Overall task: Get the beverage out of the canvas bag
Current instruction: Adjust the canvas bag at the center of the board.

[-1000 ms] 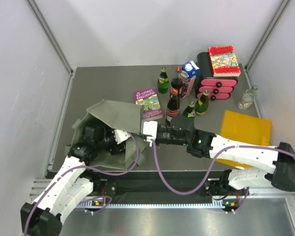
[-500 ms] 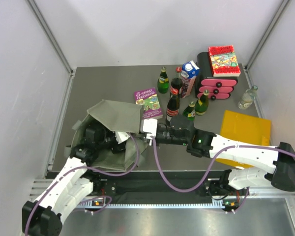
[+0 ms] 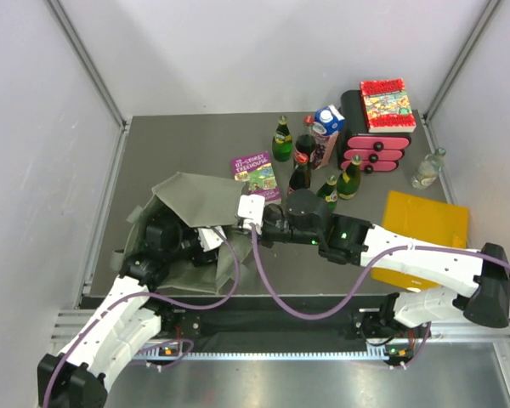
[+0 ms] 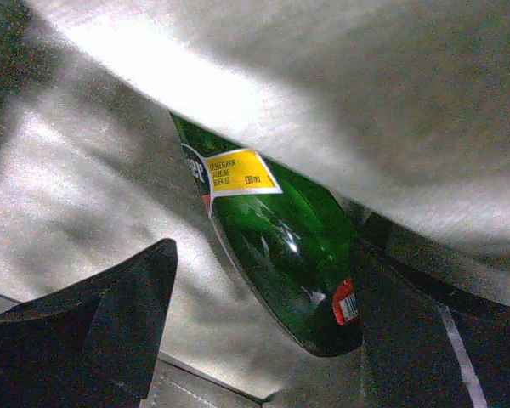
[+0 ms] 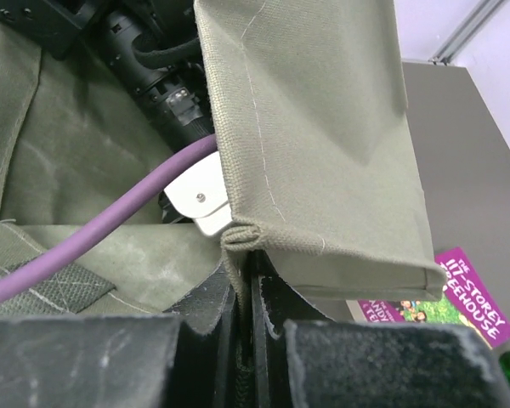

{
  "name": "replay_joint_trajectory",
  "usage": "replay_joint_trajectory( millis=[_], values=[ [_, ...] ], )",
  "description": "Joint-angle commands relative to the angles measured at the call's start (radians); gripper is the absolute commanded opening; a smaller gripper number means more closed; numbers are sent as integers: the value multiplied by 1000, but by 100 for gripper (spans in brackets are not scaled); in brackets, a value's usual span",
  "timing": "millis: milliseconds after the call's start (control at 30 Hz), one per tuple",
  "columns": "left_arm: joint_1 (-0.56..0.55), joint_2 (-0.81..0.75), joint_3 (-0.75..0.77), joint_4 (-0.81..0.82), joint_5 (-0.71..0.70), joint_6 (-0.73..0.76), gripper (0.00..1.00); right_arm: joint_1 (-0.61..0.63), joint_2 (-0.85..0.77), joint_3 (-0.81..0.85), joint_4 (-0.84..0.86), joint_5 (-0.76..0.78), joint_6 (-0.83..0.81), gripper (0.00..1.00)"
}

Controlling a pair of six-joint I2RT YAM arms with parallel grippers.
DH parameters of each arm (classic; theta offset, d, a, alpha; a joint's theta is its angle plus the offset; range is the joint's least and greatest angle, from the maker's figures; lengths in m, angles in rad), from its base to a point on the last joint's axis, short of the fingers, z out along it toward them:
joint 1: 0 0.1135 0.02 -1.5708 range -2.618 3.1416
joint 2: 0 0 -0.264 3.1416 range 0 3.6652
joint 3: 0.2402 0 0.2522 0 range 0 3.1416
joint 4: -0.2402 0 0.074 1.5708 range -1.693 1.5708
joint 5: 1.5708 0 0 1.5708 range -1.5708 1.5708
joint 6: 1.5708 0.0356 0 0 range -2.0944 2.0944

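Observation:
The olive canvas bag (image 3: 200, 197) lies at the table's left, its mouth held up. My right gripper (image 3: 235, 226) is shut on a folded edge of the bag (image 5: 323, 127); in the right wrist view the gripper (image 5: 253, 272) pinches the hem fold. My left gripper (image 3: 177, 235) reaches inside the bag. In the left wrist view a green glass bottle (image 4: 280, 242) with a yellow label lies on the cloth inside the bag. My left gripper (image 4: 263, 259) is open, with the bottle's lower end between its fingers, close to the right finger (image 4: 425, 331).
Behind the bag lie a purple book (image 3: 257, 177) and several upright bottles (image 3: 281, 138) with a milk carton (image 3: 326, 134). A pink drawer box (image 3: 376, 144) with a book on top stands at the back right. A clear bottle (image 3: 428, 168) and a yellow pad (image 3: 423, 223) are at the right.
My right gripper has barely moved, holding the bag's edge. My left arm has shifted slightly inside the bag.

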Motion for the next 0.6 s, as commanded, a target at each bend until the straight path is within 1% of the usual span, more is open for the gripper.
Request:
replay_joint_trajectory(
  millis=[0,233,333,367,467,500,567],
  values=[
    [2,-5,-16,45,16,14,86,26,25,106,-66,31,-31,0],
    [3,-8,-60,89,11,-4,87,61,33,135,-123,52,-95,0],
    [2,7,-92,174,16,-47,89,70,28,131,-135,54,-112,0],
    [2,28,-98,235,20,-61,89,70,31,134,-135,56,-112,0],
    [3,93,-102,304,39,-113,90,72,47,141,-118,62,-106,0],
    [3,105,-109,371,39,-130,90,70,53,143,-109,63,-95,0],
    [3,142,-109,392,36,-141,91,69,65,144,-83,62,-90,0]
  ],
)
